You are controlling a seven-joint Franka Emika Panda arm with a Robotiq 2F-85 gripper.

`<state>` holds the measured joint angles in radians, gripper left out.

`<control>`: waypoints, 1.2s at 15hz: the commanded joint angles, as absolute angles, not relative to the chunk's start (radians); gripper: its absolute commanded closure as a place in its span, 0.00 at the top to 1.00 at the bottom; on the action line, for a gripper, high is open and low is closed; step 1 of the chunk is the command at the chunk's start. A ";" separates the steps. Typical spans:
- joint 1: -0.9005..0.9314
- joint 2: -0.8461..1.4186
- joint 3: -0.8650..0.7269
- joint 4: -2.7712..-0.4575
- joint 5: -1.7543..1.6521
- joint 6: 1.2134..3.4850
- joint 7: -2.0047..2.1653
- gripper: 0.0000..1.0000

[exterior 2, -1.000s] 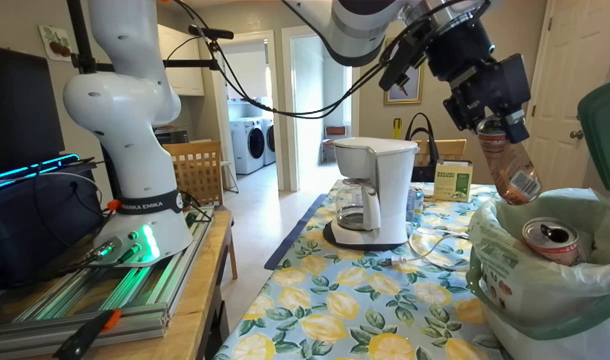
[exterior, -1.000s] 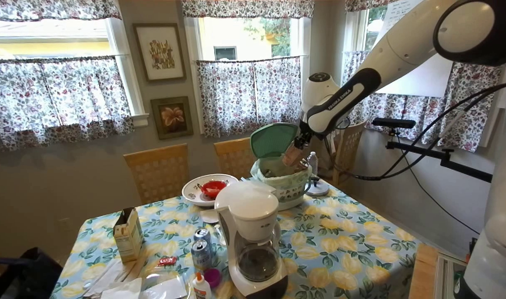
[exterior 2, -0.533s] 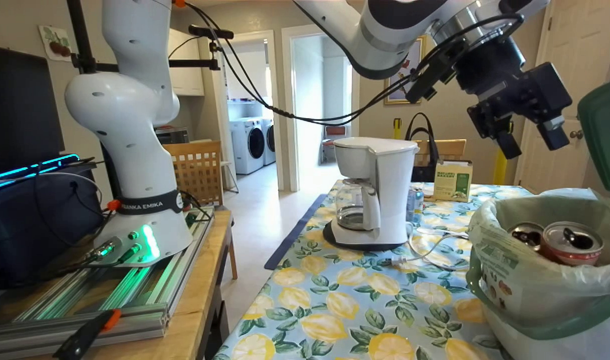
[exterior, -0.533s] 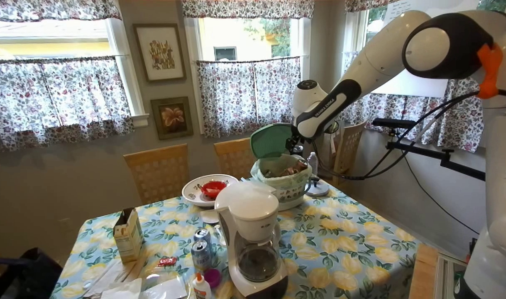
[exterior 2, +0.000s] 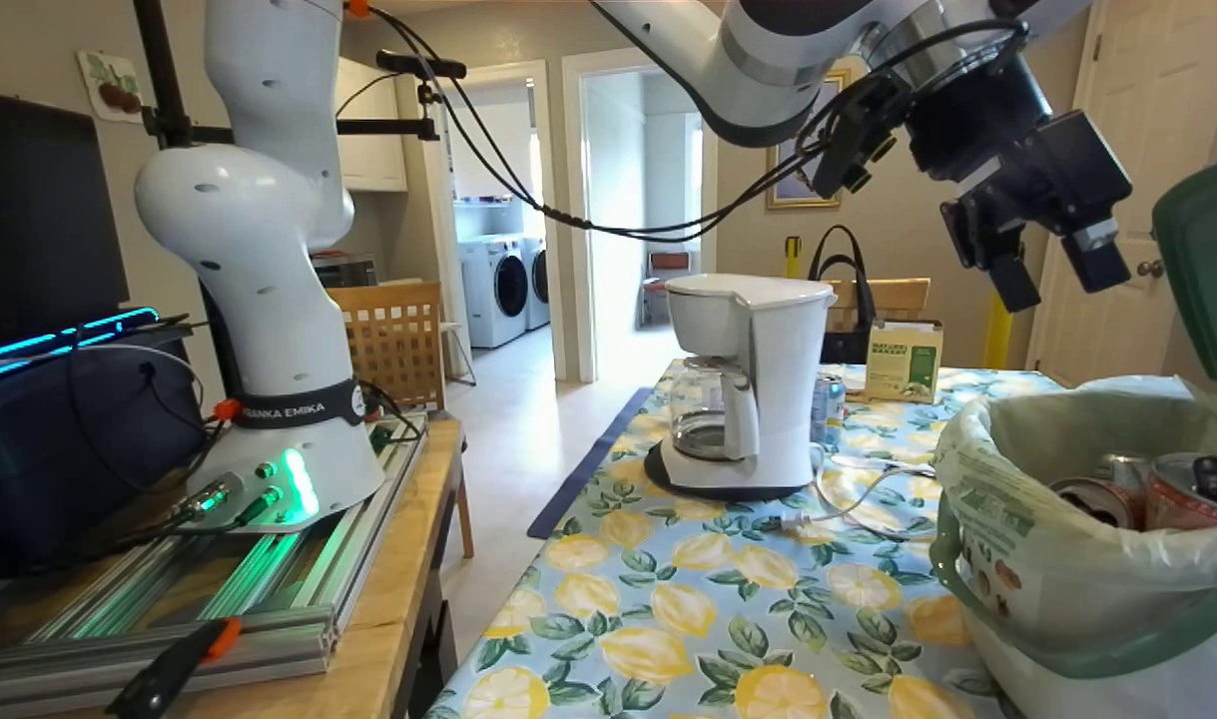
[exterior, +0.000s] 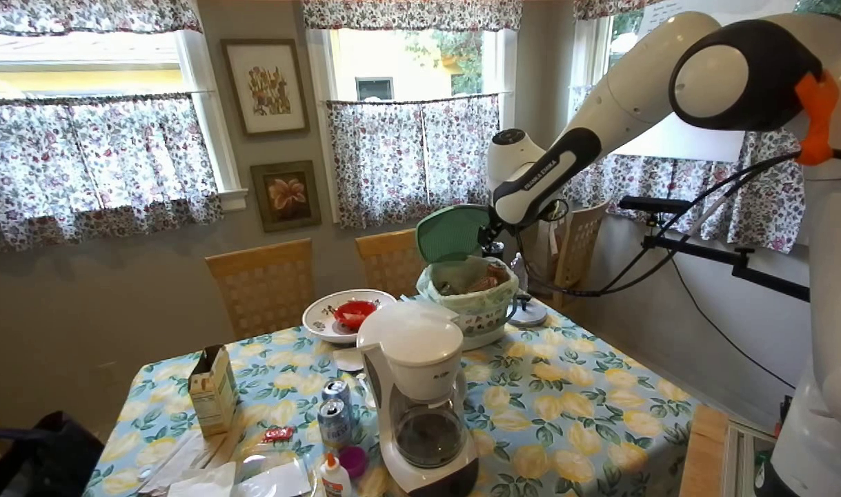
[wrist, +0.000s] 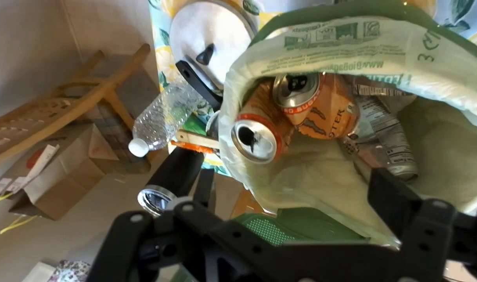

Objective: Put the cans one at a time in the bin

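Note:
My gripper stands open above the bin, with nothing between its fingers. The bin is a pale tub lined with a plastic bag; its green lid is tipped up behind it. Inside, the wrist view shows two orange cans side by side, an orange can and another orange can, with a silvery-grey can lying beyond them. On the table, two blue-silver cans stand upright beside the coffee maker in an exterior view: a nearer can and a farther can.
The white coffee maker stands between the table cans and the arm's base. A tan carton, a glue bottle and a plate are around them. Close to the bin are a pot lid and a clear bottle.
The orange can that my gripper held has been let go and dropped into the bin. The jaws have opened, and the gripper has shifted away from the arm's base. The cans in the bin have settled.

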<state>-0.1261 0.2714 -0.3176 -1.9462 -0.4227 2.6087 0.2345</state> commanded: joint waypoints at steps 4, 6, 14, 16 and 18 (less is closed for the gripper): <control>-0.147 0.268 -0.341 -1.996 -0.410 2.586 0.341 1.00; -0.177 0.284 -0.326 -2.006 -0.358 2.650 0.297 1.00; -0.413 0.353 -0.058 -1.984 0.120 2.829 -0.170 1.00; -0.438 0.370 -0.026 -1.960 0.197 2.811 -0.272 1.00; -0.454 0.383 -0.016 -1.943 0.222 2.799 -0.333 1.00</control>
<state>-0.4147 0.3473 -0.0518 -1.9902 0.1545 2.8124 -0.2265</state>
